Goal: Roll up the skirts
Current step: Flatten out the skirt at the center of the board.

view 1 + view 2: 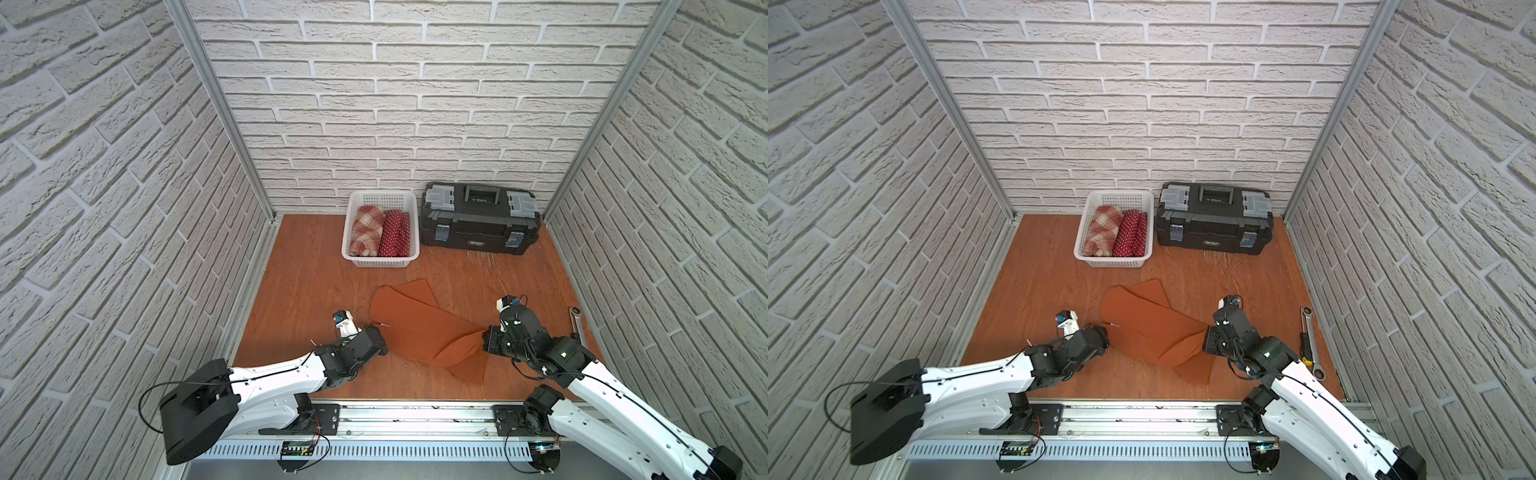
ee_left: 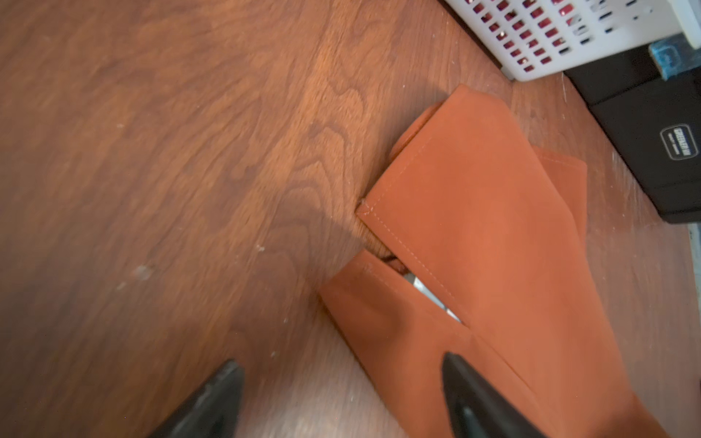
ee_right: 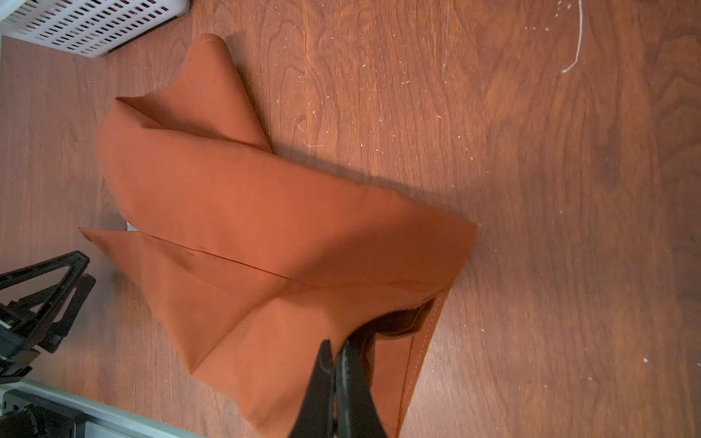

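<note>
Rust skirt (image 1: 415, 328) lies half-folded on the table (image 1: 299, 270).
Right gripper (image 3: 337, 352) pinches its right end; left gripper (image 2: 341, 360) gapes over its left edge. Bare wood separates it from the basket (image 1: 380, 262), which holds plaid roll (image 1: 365, 230) and dotted roll (image 1: 395, 232).

A white mesh basket (image 1: 380, 261) sits just beside a black toolbox (image 1: 478, 232) — 1 wrench (image 1: 1312, 336) lies well apart.
</note>
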Controlling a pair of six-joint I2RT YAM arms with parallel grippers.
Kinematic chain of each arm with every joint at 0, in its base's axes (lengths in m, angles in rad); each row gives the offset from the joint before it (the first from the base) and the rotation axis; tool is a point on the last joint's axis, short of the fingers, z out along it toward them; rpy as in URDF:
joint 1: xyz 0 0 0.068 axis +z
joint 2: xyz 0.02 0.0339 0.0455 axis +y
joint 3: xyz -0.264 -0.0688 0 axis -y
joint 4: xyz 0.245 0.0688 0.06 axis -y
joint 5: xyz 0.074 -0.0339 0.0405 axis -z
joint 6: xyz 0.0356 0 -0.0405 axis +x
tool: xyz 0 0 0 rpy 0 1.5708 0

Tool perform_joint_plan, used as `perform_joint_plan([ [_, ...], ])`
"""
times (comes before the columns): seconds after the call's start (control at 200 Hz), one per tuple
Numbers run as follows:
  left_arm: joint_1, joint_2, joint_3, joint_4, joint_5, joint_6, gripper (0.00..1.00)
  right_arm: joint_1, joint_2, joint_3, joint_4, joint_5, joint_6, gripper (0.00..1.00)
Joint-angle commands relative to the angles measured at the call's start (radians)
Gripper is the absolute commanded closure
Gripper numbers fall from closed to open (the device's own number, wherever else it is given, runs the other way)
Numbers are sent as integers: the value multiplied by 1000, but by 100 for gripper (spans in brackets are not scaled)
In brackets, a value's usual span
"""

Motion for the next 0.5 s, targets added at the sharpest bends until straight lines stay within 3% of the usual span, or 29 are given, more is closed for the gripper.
perform_joint_plan([
  [0.0,-5,117,-3,217,-74,23,34,7,-11,16,37,11,-15,97],
  [0.05,-2,189,1,313,-86,56,42,8,-19,15,37,17,-13,97],
  [0.115,9,272,19,406,-83,78,60,7,-20,19,31,14,-13,97],
  [0.21,26,365,50,475,-77,100,100,7,-19,29,9,15,-19,97],
  [0.365,50,386,67,516,-70,183,100,7,-39,17,1,23,-20,97],
  [0.495,54,284,43,490,-94,244,100,7,-62,28,-23,22,-28,97],
])
